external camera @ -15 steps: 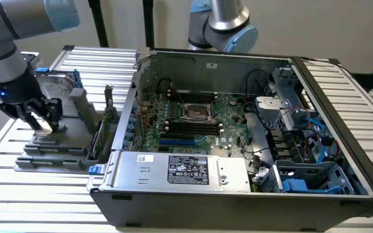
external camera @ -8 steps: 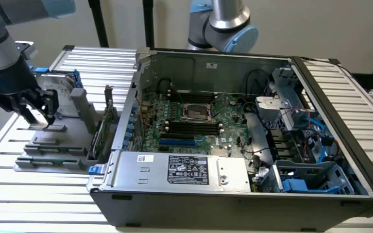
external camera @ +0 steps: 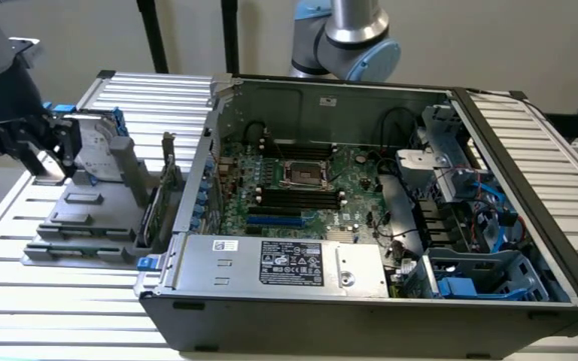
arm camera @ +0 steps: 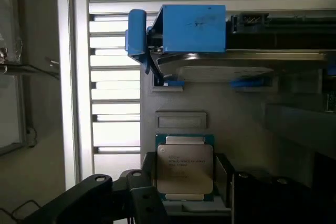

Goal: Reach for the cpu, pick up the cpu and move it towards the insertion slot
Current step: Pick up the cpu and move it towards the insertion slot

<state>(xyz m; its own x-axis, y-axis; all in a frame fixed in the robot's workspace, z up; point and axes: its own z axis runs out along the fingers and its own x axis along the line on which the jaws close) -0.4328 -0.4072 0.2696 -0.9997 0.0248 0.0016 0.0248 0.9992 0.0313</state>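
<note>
In the exterior view the claw [external camera: 40, 154] hangs low at the far end of a grey holder [external camera: 78, 226], at the exterior view's left, on the slatted desk [external camera: 58, 316]. Just beside it a silver hard drive [external camera: 96, 154] with blue rails stands on edge in the same holder. To the right of the holder lies an open computer case [external camera: 369, 320]. The insertion slot [external camera: 306, 171], a shiny frame with a dark centre, sits on the green board inside, just beyond the long black memory slots [external camera: 294, 197] and well apart from the claw. A second arm [external camera: 354, 37] rises behind the case. In the wrist view the cpu [arm camera: 185, 167] is held flat between the claw's fingers, above the grey holder [arm camera: 236, 108], silvery top up with print on it. The claw [arm camera: 186, 182] sits close about it and grips the chip. Beyond the cpu is the hard drive [arm camera: 226, 69] with its blue rail [arm camera: 191, 27], and the desk slats [arm camera: 113, 93] show beside the holder
</note>
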